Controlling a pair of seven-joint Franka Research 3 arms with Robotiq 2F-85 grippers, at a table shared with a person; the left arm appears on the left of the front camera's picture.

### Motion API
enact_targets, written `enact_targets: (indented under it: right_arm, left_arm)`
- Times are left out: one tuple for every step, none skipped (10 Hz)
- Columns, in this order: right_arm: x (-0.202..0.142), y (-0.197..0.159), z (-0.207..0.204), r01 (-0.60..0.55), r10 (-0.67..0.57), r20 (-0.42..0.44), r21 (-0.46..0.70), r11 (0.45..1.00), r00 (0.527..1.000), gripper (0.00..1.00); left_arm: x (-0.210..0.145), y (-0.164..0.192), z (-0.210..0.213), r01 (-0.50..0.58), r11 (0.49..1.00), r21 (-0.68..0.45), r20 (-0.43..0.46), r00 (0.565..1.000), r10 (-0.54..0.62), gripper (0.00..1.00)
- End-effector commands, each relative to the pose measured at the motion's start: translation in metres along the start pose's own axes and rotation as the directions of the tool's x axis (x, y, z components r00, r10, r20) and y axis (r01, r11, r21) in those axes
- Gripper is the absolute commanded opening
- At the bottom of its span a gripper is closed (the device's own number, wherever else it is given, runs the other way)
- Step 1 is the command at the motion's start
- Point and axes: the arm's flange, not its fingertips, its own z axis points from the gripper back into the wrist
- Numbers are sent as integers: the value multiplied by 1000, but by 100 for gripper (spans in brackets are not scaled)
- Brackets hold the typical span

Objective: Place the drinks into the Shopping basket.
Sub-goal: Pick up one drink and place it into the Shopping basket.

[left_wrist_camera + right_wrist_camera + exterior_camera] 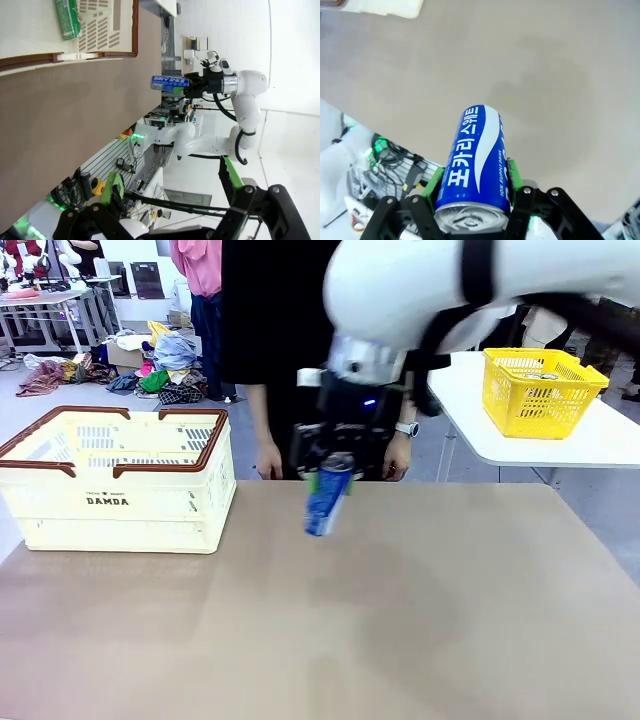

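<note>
Two green pads (436, 179) of my right gripper (474, 176) are clenched on a blue can (475, 145) just below its silver top end. The can is slim, glossy metal with white print, and it hangs slightly tilted, clear of the table (400, 620). My left gripper (170, 175) is spread wide with nothing between its fingers. The tabletop under the can is flat, matte tan and bare, with open room on every side. Farther left sits the Shopping basket (120, 502), cream perforated plastic with a brown rim, and a green can (67, 19) lies inside it. At the far edge a person's hands (268, 462) rest by the table. Beyond them a yellow basket (540, 390) stands on a white table.
</note>
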Motion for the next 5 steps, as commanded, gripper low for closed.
enact_targets:
  right_arm:
    - [41,31,-27,46,-47,-6,-43,998,999,0]
    - [46,52,-54,55,-57,-20,-70,996,998,0]
    - [46,65,-77,65,-69,-25,-128,990,997,0]
    - [44,73,-96,33,-42,-55,-153,988,998,0]
    - [41,75,-110,24,-36,-67,-173,985,997,0]
  left_arm:
    - [-2,-3,0,-14,1000,-5,0,1000,14,100]
    - [-2,-3,0,-14,1000,-5,0,1000,14,100]
    - [-2,-3,0,-14,1000,-5,0,1000,14,100]
    - [-2,-3,0,-14,1000,-5,0,1000,14,100]
    - [-2,-3,0,-14,1000,-5,0,1000,14,100]
